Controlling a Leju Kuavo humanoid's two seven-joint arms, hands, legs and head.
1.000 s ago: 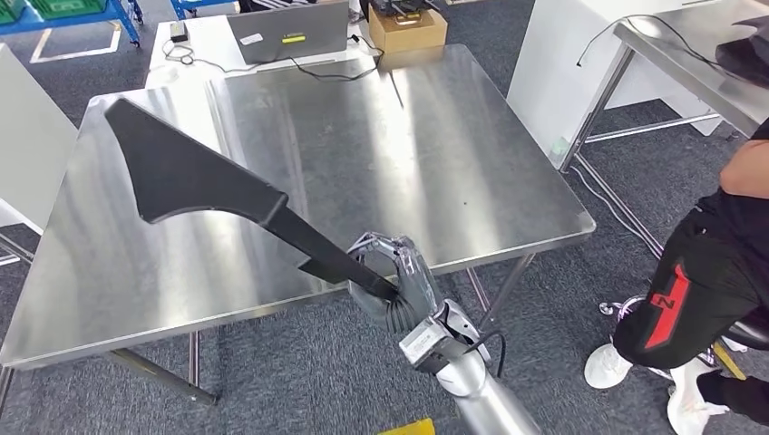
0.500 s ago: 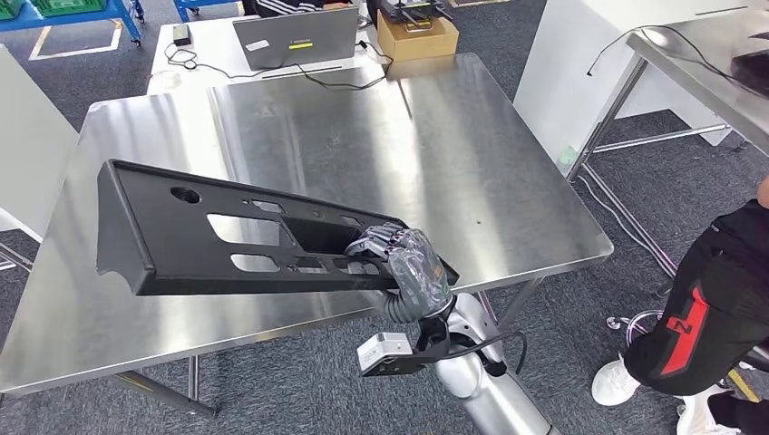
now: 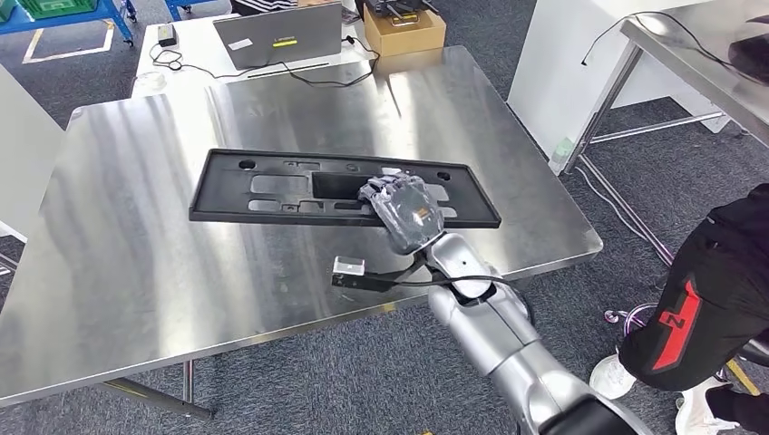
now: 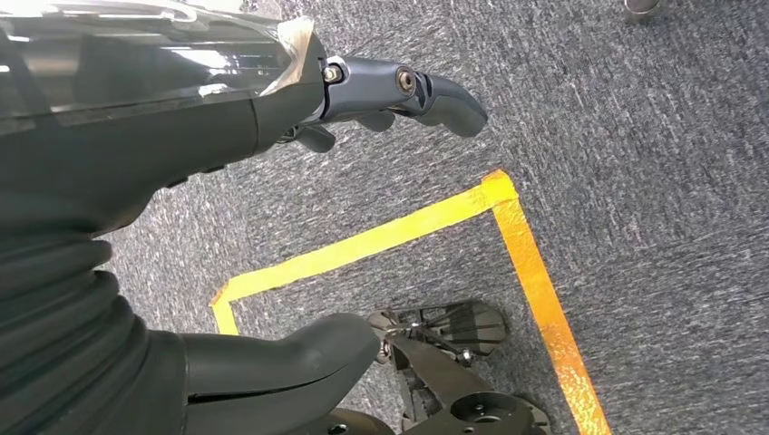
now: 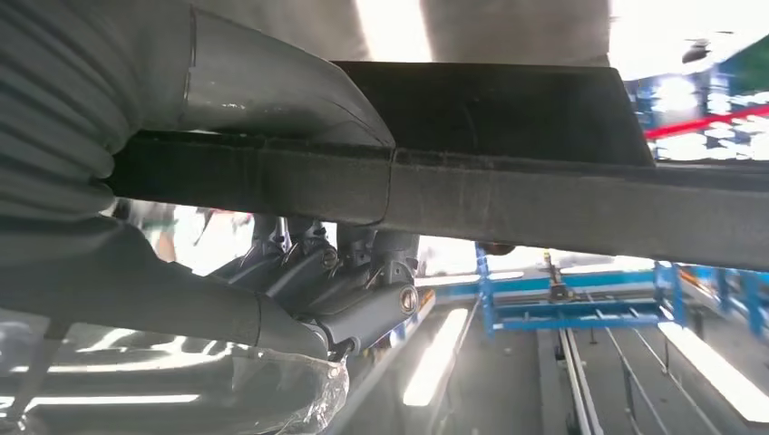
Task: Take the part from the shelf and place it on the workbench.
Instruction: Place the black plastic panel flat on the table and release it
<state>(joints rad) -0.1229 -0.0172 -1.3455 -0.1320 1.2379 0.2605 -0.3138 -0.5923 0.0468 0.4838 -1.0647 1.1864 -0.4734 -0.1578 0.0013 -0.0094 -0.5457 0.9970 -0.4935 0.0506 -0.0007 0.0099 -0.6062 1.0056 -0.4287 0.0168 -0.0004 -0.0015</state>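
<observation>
Long flat black plastic part (image 3: pixel 272 188) held above steel counter (image 3: pixel 136 272), right hand (image 3: pixel 405 211) gripping its 5 o'clock edge — left hand (image 4: pixel 272 227) hanging, fingers apart, empty.

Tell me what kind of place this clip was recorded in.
Probably a workshop or robot test lab: a steel workbench where the right hand grips a black part, a laptop on a side table, and yellow floor tape on grey carpet.

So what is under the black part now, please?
The steel workbench lies under the black part, which the right robot hand grips at its near edge. The part is held above the surface.
</observation>
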